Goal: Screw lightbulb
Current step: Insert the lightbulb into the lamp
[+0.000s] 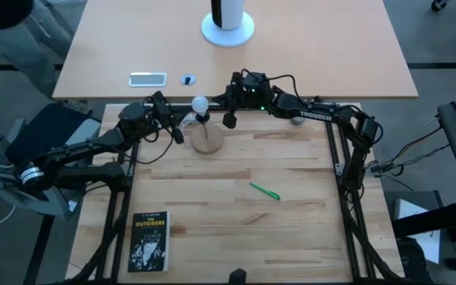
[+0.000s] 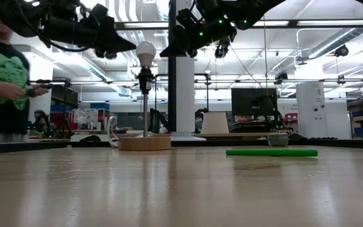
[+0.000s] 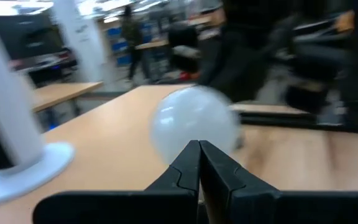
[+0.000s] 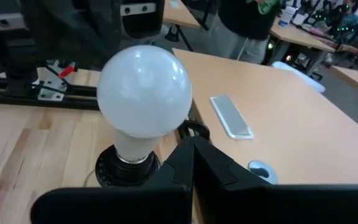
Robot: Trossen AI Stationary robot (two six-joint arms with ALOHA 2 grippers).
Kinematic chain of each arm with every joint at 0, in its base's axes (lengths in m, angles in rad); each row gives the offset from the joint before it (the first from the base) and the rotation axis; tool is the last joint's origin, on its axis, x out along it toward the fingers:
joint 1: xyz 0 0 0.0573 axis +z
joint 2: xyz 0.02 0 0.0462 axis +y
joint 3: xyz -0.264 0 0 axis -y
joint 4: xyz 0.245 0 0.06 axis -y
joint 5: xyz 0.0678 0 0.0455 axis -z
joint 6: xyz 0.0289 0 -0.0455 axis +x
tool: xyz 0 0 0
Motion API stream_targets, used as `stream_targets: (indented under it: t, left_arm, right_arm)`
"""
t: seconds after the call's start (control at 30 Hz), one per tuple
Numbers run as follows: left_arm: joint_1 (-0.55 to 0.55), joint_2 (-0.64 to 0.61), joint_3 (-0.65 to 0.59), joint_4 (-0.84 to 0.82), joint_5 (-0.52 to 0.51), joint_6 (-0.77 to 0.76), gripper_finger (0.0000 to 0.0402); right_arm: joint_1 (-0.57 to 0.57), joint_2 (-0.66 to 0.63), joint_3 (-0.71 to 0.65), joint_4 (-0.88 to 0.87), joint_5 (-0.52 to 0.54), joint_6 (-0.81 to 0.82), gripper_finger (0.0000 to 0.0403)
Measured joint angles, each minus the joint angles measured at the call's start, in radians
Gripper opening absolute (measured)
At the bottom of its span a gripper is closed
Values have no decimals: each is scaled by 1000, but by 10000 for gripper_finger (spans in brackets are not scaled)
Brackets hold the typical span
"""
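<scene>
The white frosted lightbulb (image 1: 201, 104) stands upright with its base in a black socket (image 4: 124, 167). The socket tops a thin rod on a round wooden base (image 1: 207, 141), as the low view (image 2: 145, 52) shows. My left gripper (image 1: 179, 125) is shut, at bulb height, close on the bulb's left side (image 2: 131, 45). In its wrist view (image 3: 199, 155) the bulb (image 3: 194, 124) lies just beyond the tips. My right gripper (image 1: 229, 117) is shut and close on the bulb's right side (image 4: 193, 149). I see no touch by either.
A green pen (image 1: 264, 191) lies mid-table and a black book (image 1: 150, 241) lies near the front left. On the far table are a white lamp foot (image 1: 228, 30) and a flush outlet panel (image 1: 147, 78). A person (image 2: 2, 69) stands beyond the table's left.
</scene>
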Motion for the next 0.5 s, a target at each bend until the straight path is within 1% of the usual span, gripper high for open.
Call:
stream_targets:
  t: [0.07,0.3,0.5]
  left_arm:
    - [0,1,0,15,35,-10,0]
    - [0,2,0,22,34,-15,0]
    - [1,2,0,22,-37,-15,0]
  right_arm:
    - [1,0,0,3,-2,-6,0]
    - [8,1,0,15,-32,-23,0]
    - [15,1,0,16,-73,-20,0]
